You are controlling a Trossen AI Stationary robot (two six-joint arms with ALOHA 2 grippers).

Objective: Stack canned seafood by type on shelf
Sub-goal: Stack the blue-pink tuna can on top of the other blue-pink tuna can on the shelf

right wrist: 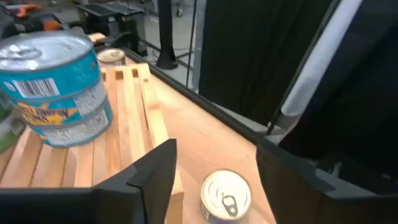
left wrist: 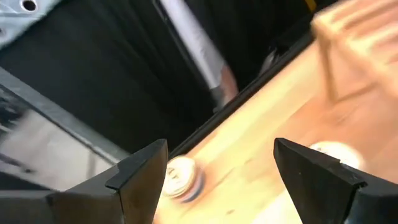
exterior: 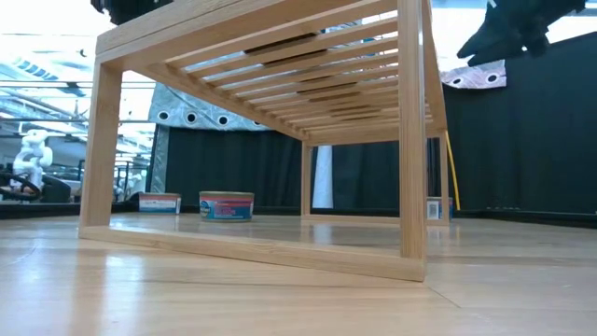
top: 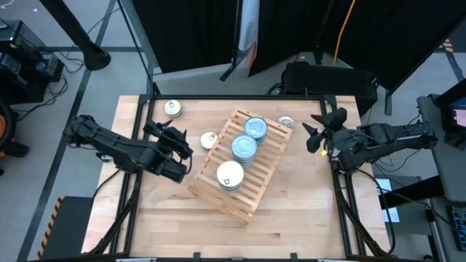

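Your right gripper (top: 317, 135) at the shelf's (top: 271, 159) three o'clock, fingers parted, empty, above a silver-topped tin (right wrist: 226, 195), your left gripper (top: 169, 138) wide open at nine o'clock, tin stacks (top: 245, 145) on the shelf, loose tins (top: 172, 108) on the table (top: 167, 218).

You have black curtains (top: 364, 29) behind the wooden table (top: 306, 218), and a white robot arm far off.

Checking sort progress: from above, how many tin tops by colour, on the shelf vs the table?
Blue tops on the shelf: 2
White top on the shelf: 1
Pale pull-tab tops on the table: 3
Total: 6 tops; tins hidden beneath in stacks not counted.
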